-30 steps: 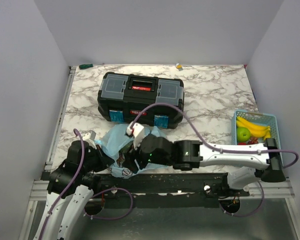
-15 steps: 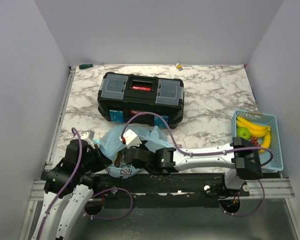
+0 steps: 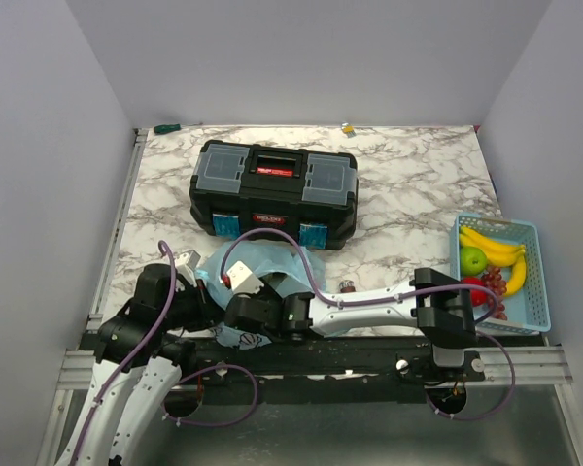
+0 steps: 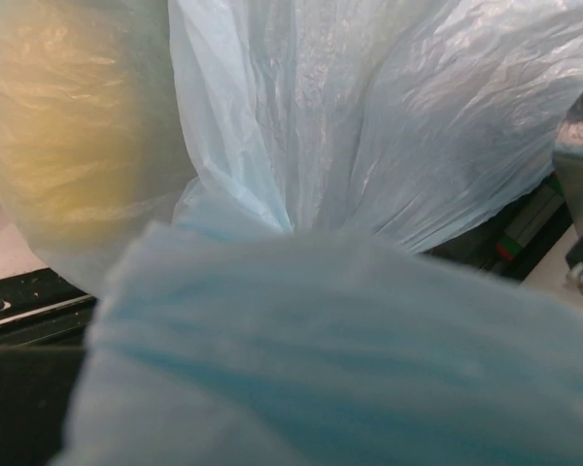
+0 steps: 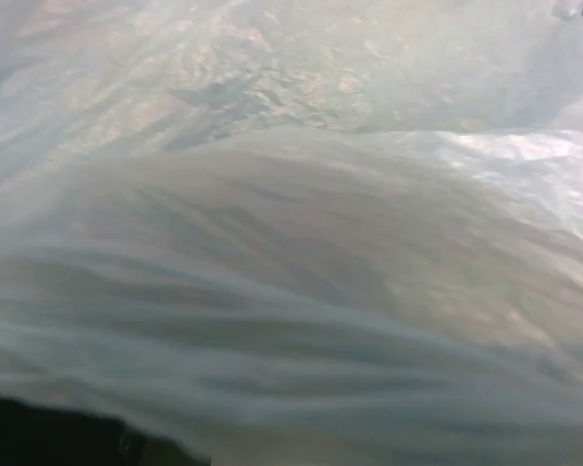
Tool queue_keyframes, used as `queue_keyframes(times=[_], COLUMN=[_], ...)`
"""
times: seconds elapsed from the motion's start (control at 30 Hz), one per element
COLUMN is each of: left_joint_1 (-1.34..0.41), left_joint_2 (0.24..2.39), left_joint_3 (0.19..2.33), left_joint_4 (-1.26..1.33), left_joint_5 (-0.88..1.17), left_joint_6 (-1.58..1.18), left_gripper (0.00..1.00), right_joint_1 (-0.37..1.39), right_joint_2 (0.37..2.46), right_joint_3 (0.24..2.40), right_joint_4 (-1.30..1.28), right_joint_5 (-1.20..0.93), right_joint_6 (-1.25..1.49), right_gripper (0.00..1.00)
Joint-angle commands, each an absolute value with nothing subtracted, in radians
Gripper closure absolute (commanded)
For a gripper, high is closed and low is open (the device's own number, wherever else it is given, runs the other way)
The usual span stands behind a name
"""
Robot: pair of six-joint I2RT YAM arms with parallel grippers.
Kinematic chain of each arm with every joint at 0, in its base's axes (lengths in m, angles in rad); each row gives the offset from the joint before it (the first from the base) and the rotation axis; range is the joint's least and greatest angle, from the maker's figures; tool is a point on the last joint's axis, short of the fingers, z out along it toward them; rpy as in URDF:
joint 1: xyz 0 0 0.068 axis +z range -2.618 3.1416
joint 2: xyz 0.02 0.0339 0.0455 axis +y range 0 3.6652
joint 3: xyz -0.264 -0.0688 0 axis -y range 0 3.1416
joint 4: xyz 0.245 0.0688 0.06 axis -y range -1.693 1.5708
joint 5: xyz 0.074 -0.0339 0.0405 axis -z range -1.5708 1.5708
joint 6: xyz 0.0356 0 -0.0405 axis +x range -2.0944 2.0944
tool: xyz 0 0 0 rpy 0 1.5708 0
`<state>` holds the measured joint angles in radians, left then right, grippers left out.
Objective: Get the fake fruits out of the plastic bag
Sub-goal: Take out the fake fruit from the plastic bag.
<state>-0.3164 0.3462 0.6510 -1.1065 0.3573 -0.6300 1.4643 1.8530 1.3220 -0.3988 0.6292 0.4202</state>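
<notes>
Crinkly translucent light-blue plastic bag (image 3: 262, 260) at 7 o'clock on marble table (image 3: 408, 184). Some fake fruits (image 3: 491, 248) sit in rigid blue mesh basket (image 3: 534, 233), 4 o'clock — yellow lump (image 4: 68, 126) under film, likely fruit left. Left gripper (image 3: 202, 289), right gripper (image 3: 235, 309) buried in bag — opening, hold: cannot tell.

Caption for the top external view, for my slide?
Left arm and right arm meet at the crinkly light-blue plastic bag near a black toolbox.

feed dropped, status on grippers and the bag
Left gripper, right gripper at plastic bag, jaws hidden. Bag at near edge, in front of toolbox. Yellow shape shows through plastic.
</notes>
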Motion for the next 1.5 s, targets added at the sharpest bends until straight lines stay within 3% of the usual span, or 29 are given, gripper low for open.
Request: queue_keyframes(times=[0.0,0.17,0.53,0.8,1.07,1.33,1.47], left_joint_1=[-0.321,-0.321,-0.322,-0.322,-0.323,-0.323,-0.324], left_joint_2=[0.333,0.332,0.289,0.259,0.287,0.312,0.311], left_joint_3=[0.617,0.617,0.603,0.597,0.600,0.592,0.591], left_joint_4=[-1.092,-1.104,-1.092,-1.095,-1.099,-1.094,-1.091], left_joint_5=[0.449,0.485,0.579,0.568,0.565,0.551,0.540], left_joint_6=[-0.565,-0.518,-0.468,-0.479,-0.479,-0.501,-0.508], left_gripper=[1.00,1.00,1.00,1.00,1.00,1.00,1.00], right_joint_1=[1.510,1.514,1.476,1.468,1.468,1.462,1.470], right_joint_2=[1.880,1.910,2.105,2.110,2.114,2.036,1.994], right_joint_3=[1.378,1.434,1.505,1.571,1.514,1.338,1.358], right_joint_4=[-0.400,-0.452,-0.497,-1.039,-1.359,-1.200,-1.127], right_joint_5=[0.696,0.825,0.888,1.048,1.071,0.996,0.971], right_joint_6=[0.448,0.543,0.521,0.834,1.152,1.145,1.068], right_gripper=[0.54,0.61,0.61,0.60,0.55,0.49,0.47])
